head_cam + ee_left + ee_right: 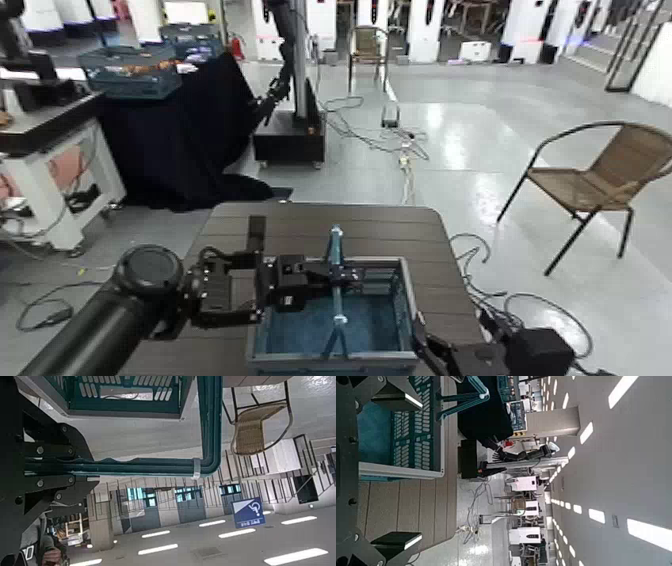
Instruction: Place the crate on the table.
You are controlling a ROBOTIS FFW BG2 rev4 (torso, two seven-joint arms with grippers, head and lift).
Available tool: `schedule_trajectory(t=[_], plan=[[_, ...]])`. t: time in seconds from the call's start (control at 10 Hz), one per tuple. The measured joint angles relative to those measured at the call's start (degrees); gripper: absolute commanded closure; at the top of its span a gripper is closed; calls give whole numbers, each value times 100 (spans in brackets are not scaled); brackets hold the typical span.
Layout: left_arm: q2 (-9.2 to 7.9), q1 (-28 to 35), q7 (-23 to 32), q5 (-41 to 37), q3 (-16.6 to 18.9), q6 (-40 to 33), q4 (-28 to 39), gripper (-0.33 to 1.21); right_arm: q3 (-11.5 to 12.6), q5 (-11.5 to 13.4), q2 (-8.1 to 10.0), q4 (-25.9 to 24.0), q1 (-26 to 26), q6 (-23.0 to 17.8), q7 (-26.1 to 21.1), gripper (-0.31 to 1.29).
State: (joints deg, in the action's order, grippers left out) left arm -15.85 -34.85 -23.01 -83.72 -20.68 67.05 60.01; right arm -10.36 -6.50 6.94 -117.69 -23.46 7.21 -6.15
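The robot's left gripper (345, 275) is clenched around the raised handle (337, 245) of a blue plastic crate (405, 310), its fingers meeting the bar near the middle of its span. The right gripper (419, 471), its jaws apart, waits beside the crate's right-hand wall, grasping nothing. The crate sits over the near part of a brown slatted table (290, 225); whether its base rests on the planks or hangs just above them cannot be told. No load shows inside, so the crate is probably light for its bulk, its lattice walls stiff, with a little give, and unlikely to break. Smooth plastic could slip or let the crate swing about a single grip, making the middle of the handle the sound place to lift and the rim of the right-hand wall a fair spot for a steadying second hold. The crate is close to upright, its open top facing the ceiling and the handle running from the table's far side toward the robot. Its long axis appears to lie left to right, across the robot's front and crosswise to the handle, though the slanted view leaves that a judgement.
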Motion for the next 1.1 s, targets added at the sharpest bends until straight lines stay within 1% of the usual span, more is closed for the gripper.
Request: schedule_trajectory(t=[0.1,0.2,0.4,0.5,0.6,0.7,0.9,1.0,1.1], plan=[[8,-42,-87,64,-36,-34,-105,115,-1,-4,0,3,1,-4,6,15],[21,-89,-163,141,-81,-69,-205,105,-1,-16,0,12,8,-12,22,15],[57,-196,-477,337,-199,-212,-420,49,-7,-29,4,23,18,-28,34,15],[75,-218,-632,382,-239,-336,-452,31,-11,-35,2,31,22,-43,39,15],[86,-228,-776,443,-255,-453,-437,19,-11,-45,0,36,23,-51,44,15],[90,-231,-855,526,-251,-529,-363,12,-11,-51,-5,37,20,-53,49,15],[87,-158,-943,758,-108,-639,-192,12,-1,-67,-8,35,10,-52,68,15],[75,-46,-977,1041,90,-772,-27,12,10,-70,-8,27,0,-45,70,15],[53,146,-975,1413,374,-960,244,12,23,-70,-9,9,-12,-20,68,15]])
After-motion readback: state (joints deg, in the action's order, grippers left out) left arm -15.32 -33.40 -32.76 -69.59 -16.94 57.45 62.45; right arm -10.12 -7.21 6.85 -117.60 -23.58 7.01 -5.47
